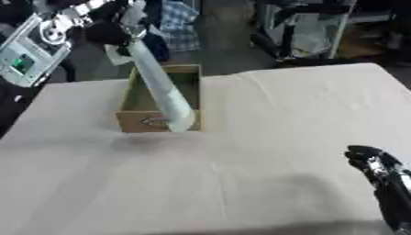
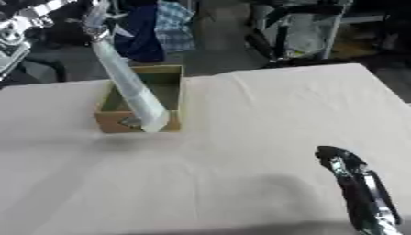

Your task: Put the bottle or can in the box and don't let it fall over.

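A long pale bottle (image 1: 160,85) hangs tilted, its top toward the back left and its lower end in front of the front wall of the open cardboard box (image 1: 127,95). I cannot tell whether that end touches the wall. My left hand (image 1: 111,32) comes in from the upper left, above the back of the box, and is shut on the bottle's top. The bottle hides part of the box's inside. At the lower right, my right hand (image 2: 351,176) rests open, well away from the box.
A pale cloth (image 1: 265,137) covers the table, and the box stands on it at the back left. Beyond the far edge are hanging clothes (image 1: 178,25) and metal frames (image 1: 309,27). A grey panel with a green screen (image 1: 24,57) sits on my left arm.
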Controlling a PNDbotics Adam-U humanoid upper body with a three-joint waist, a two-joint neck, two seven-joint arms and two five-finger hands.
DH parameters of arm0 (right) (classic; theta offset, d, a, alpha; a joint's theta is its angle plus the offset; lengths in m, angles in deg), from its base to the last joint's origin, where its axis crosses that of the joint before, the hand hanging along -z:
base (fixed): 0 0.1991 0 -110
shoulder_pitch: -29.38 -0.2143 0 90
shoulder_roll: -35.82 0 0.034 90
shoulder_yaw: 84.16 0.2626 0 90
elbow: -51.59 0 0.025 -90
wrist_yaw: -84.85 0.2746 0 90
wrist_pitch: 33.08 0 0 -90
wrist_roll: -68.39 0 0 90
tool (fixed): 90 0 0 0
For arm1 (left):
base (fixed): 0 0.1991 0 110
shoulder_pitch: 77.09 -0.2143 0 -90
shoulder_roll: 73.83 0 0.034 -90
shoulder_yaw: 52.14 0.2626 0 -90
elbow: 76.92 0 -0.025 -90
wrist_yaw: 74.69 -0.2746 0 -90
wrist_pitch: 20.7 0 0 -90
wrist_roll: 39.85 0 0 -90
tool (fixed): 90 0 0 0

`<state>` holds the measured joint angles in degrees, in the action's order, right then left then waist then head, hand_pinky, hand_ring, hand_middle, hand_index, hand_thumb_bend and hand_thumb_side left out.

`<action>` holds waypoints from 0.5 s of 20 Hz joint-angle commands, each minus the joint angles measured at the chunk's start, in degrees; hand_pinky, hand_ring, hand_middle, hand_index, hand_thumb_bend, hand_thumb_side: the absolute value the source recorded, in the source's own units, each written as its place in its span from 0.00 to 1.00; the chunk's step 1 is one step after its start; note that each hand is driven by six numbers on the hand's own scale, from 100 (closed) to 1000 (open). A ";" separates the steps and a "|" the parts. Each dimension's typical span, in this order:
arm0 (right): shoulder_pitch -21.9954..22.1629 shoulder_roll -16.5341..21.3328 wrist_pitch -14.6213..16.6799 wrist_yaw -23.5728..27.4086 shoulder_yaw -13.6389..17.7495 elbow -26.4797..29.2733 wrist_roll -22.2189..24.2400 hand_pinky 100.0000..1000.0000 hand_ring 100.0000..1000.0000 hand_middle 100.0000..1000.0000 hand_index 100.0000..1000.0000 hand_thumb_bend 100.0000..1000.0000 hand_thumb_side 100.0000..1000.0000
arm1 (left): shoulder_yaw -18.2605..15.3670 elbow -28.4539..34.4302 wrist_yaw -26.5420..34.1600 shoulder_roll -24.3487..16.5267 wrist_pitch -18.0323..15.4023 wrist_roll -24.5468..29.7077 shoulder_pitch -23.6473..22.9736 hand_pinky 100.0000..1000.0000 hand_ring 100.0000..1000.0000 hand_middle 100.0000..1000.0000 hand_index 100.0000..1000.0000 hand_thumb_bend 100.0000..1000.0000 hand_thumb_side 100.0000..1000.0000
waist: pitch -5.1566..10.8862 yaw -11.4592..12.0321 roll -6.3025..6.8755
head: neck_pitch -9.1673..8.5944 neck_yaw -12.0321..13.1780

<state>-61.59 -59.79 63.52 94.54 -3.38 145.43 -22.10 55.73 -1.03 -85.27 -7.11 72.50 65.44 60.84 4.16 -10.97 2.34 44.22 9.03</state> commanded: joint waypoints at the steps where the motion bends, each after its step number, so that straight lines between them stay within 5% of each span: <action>1: -0.57 0.88 0.06 0.14 0.05 0.50 0.08 0.87 0.78 0.71 0.69 0.00 0.60 | -2.40 -3.22 -4.53 0.46 -2.13 -2.01 3.39 0.45 0.38 0.35 0.45 0.00 0.35 | 0.69 -0.13 -0.08 | -0.23 -0.16; 7: -0.81 0.72 0.02 0.29 -0.23 0.50 0.32 0.87 0.78 0.71 0.69 0.00 0.60 | -6.14 -14.58 -18.74 5.67 -5.30 -9.77 6.98 0.49 0.40 0.36 0.50 0.00 0.36 | 0.41 -1.02 -0.19 | -0.57 0.25; 10: -1.18 0.35 0.00 0.42 -0.44 0.54 0.55 0.87 0.78 0.71 0.69 0.00 0.60 | -8.30 -20.82 -26.02 8.38 -6.09 -14.52 7.34 0.67 0.58 0.55 0.69 0.00 0.29 | 0.08 -2.20 -0.45 | -0.88 0.66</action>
<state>-61.99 -59.82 63.43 94.72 -3.76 145.40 -21.78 49.01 -20.13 -108.52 1.46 66.74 52.81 66.56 4.08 -13.37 2.08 44.14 9.46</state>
